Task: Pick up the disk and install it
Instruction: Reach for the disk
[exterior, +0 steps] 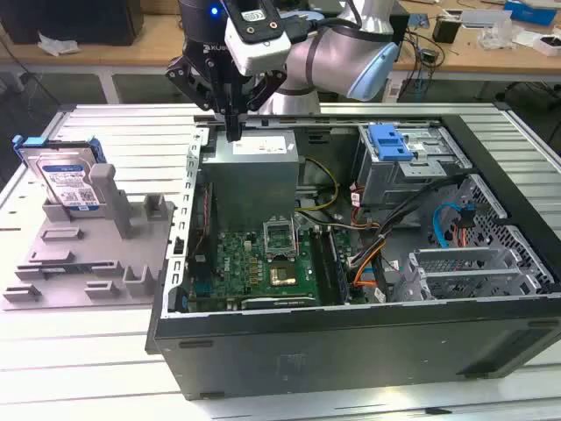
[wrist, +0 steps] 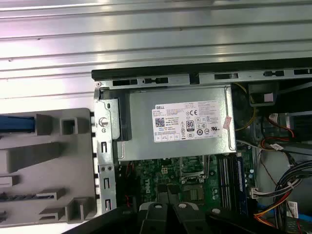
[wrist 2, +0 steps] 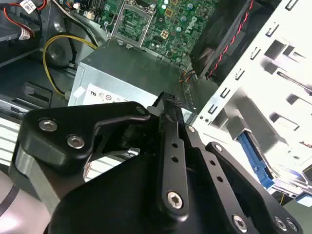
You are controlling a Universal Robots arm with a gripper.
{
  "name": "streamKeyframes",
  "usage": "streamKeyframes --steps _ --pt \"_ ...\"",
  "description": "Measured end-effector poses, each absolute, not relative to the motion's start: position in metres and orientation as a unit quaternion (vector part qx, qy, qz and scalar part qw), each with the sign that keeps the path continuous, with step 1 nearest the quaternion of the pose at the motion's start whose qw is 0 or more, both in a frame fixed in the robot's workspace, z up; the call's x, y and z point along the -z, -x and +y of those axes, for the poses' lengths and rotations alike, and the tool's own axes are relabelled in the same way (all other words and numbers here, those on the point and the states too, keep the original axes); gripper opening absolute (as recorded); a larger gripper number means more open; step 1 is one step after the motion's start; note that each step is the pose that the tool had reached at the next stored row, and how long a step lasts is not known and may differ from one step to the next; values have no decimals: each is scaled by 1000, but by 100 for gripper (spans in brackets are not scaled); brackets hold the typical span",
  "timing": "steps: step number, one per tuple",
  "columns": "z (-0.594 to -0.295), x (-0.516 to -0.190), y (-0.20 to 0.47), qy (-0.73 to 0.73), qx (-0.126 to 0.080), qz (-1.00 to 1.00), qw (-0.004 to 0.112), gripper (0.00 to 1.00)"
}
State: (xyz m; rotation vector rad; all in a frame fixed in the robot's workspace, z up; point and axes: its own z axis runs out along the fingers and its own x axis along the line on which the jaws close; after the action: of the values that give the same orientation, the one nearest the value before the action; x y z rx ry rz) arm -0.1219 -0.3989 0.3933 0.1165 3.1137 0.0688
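The disk [exterior: 68, 184], silver-grey with a white-and-blue label and a blue frame, stands upright in the grey fixture [exterior: 88, 263] at the exterior view's left, outside the computer case [exterior: 351, 342]. My gripper [exterior: 233, 133] hangs over the case's back corner, just above the power supply [exterior: 254, 171], well to the right of the disk in the exterior view. Its black fingers are shut together with nothing between them, as seen in both wrist views [wrist 2: 168, 100] [wrist: 168, 195]. A blue edge [wrist: 14, 123] in the fixture shows in the first wrist view.
The open case holds a green motherboard [exterior: 263, 263], cables, and a metal drive cage with a bright blue bracket [exterior: 390, 142] on top. The ribbed metal table [exterior: 105, 368] surrounds the case. Wooden benches with clutter stand behind.
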Motion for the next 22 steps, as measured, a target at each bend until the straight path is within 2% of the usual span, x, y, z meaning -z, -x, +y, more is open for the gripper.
streamKeyframes --steps 22 --pt "-392 -393 139 -39 -22 999 12 11"
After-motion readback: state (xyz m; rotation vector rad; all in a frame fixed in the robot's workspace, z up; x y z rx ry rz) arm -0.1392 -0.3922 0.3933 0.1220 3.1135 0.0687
